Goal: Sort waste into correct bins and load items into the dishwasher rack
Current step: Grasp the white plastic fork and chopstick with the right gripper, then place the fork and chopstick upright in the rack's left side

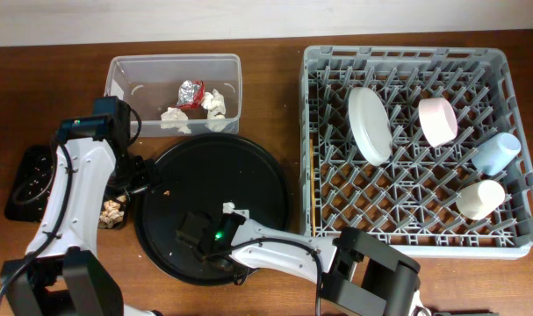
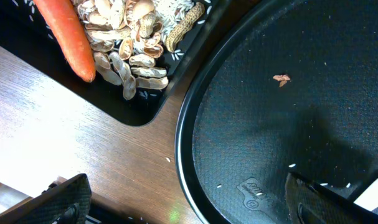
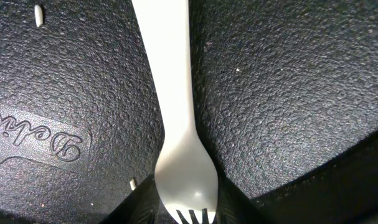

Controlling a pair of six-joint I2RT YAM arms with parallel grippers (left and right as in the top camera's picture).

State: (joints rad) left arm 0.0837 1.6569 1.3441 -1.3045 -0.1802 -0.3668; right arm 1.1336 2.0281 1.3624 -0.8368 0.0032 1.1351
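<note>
The right gripper (image 3: 187, 213) has its two dark fingers drawn in against either side of the white fork (image 3: 170, 93) at its head, so it has hold of the fork, whose tines run off the bottom edge of the wrist view. The handle reaches away over the pebbled floor of the large round black tray (image 3: 288, 87), where a few rice grains (image 3: 38, 14) lie loose. From overhead this gripper (image 1: 205, 235) sits low over the tray's near half, the arm stretching leftward from the table's front edge. The left gripper (image 2: 189, 208) is spread wide and holds nothing (only its two finger ends show, at the bottom corners of its own view); it hangs above the round tray's left rim. Just beside that rim stands the shallow black tray (image 2: 145, 112), holding the carrot (image 2: 67, 34), a heap of peanut shells (image 2: 136, 56) and more rice. A small brown crumb (image 2: 281, 78) rests on the round tray. Further back, the clear tub (image 1: 174, 61) contains the crumpled napkins (image 1: 174, 118) and the foil wrapper (image 1: 191, 90). To the right, the rack (image 1: 406, 53) carries the plate (image 1: 370, 123) on edge, the pink bowl (image 1: 437, 120), the blue cup (image 1: 496, 154) and the cream cup (image 1: 479, 198), with the chopstick (image 1: 313, 189) along its left wall.
</note>
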